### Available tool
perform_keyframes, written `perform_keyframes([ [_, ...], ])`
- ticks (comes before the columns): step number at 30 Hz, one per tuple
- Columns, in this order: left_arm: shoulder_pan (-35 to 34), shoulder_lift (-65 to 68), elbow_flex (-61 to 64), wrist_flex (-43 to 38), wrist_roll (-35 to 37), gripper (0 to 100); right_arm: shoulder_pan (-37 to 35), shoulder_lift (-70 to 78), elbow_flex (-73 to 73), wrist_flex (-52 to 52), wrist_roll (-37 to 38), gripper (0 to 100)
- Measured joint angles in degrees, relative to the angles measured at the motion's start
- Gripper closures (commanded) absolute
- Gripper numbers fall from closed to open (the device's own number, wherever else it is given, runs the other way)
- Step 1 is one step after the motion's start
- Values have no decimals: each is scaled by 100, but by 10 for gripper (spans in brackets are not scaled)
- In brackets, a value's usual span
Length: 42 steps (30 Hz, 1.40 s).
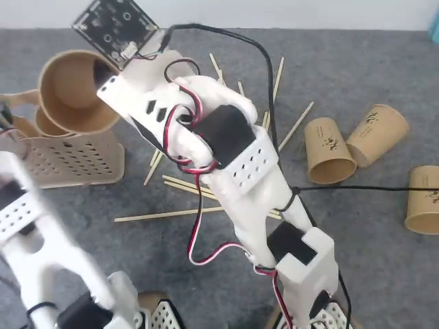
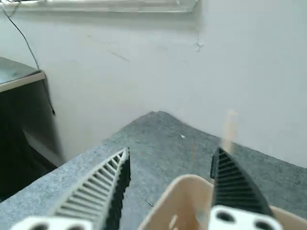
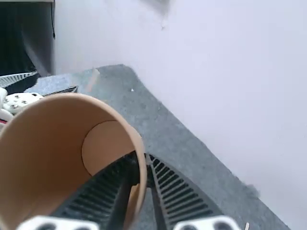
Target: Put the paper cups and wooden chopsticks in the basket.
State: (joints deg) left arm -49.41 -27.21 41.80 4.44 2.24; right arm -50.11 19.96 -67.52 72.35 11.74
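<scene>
At 6 o'clock in the high view stand the bases of both arms; the left arm [image 1: 41, 240] rises toward 8 o'clock and the right arm [image 1: 254, 192] runs up through the centre toward 11 o'clock. Loose wooden chopsticks [image 1: 168, 214] lie scattered on the grey table [image 1: 357, 267] under and around the right arm, from the centre out to 1 o'clock. At 3 o'clock three paper cups [image 1: 329, 151] lie on their sides, two touching and one well apart at the edge.

At 9 o'clock sits the perforated basket [image 1: 75, 161] with one cup [image 1: 42, 123] already in it. Just above the basket, at 10 o'clock, hangs the held cup [image 1: 72, 92], mouth toward the camera. The right gripper [image 3: 142, 165] is clenched on that cup's rim, one finger inside and one outside.

The left gripper [image 2: 171, 158] is released, its jaws spread wide, with the basket's rim [image 2: 182, 206] low between them. Beyond stands a white wall [image 2: 192, 72].
</scene>
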Motion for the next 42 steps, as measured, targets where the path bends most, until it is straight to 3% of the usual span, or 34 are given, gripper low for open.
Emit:
perform_keyframes([
  [12, -2022, -1829, -378, 1626, 202, 732, 0, 853, 0, -1073, -501, 991],
  [18, -3103, -2453, 325, 1776, 686, 732, 0, 1266, 0, -1213, -536, 991],
  [22, -3262, -2602, 1292, 1653, 721, 732, 0, 1459, 0, -1213, -554, 991],
  [32, -3437, -2629, 3727, -158, 721, 732, -18, 1776, 0, -949, -554, 991],
  [42, -3437, -2629, 4308, -281, 545, 732, -26, 1802, -422, -466, -571, 991],
])
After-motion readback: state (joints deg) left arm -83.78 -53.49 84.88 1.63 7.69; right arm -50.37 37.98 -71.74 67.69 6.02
